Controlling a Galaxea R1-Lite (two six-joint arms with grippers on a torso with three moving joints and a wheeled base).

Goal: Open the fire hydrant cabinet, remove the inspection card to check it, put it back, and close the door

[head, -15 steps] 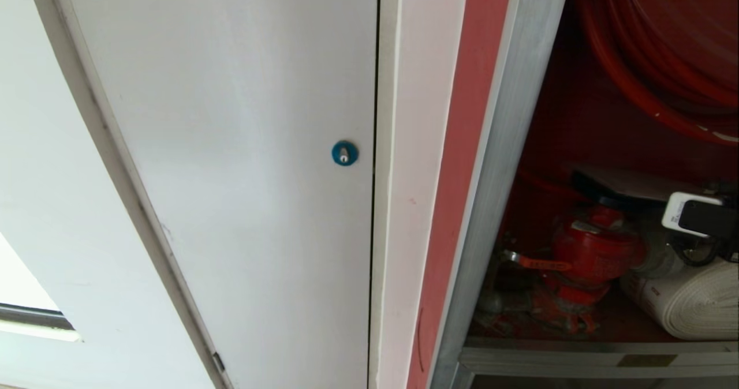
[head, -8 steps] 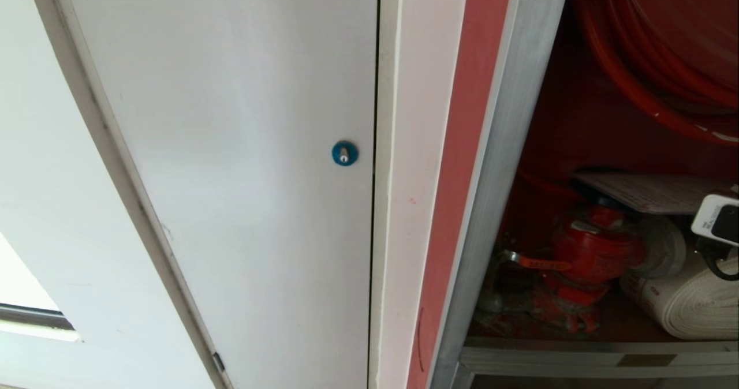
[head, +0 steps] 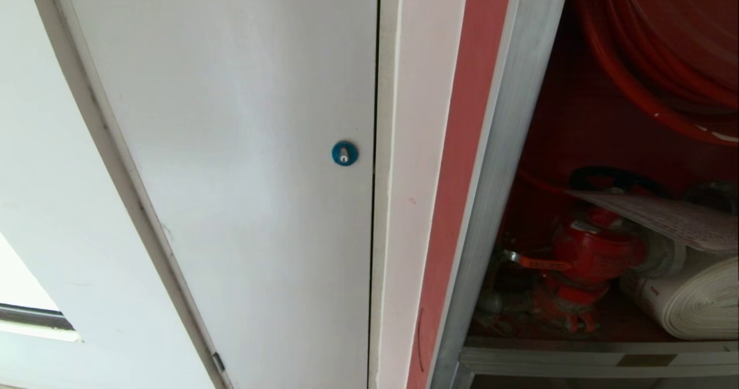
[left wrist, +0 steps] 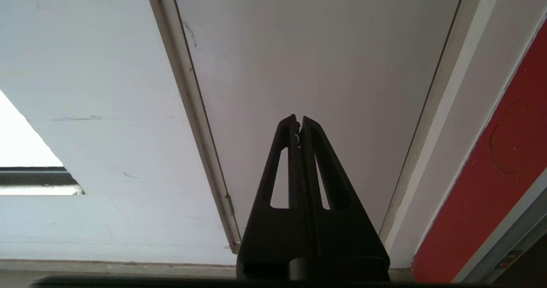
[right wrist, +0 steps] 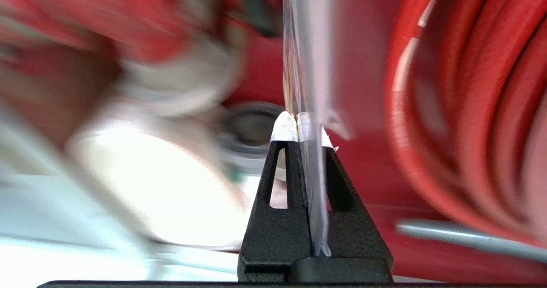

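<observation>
While the left gripper [left wrist: 299, 121] hangs parked in front of the plain white panel [head: 242, 146], its two black fingers pressed together on nothing, the right gripper [right wrist: 298, 125] is clamped edge-on to the inspection card [right wrist: 305, 66], whose thin sheet runs straight out from between the closed fingertips and away from the wrist. In the right wrist view the card shows only as a narrow pale strip, so its printed face cannot be read there. From the head camera the right gripper itself lies outside the picture, but the inspection card [head: 664, 216] is visible at the lower right inside the open fire hydrant cabinet [head: 508, 146]: a white sheet with fine rows of print, lying close to flat with its printed face upward, its long axis running from a near corner above the red valve [head: 589, 256] out toward the right edge of the picture, sloping gently downward that way. It hovers just over the valve and over the white rolled hose [head: 693, 302], which lies on the cabinet floor beside the valve. Behind the card a black handwheel [head: 612, 176] sits on top of the valve, and farther back and higher the red hose reel [head: 664, 60] fills the upper part of the red interior. To the left, the white panel carries a blue round lock [head: 344, 153].
</observation>
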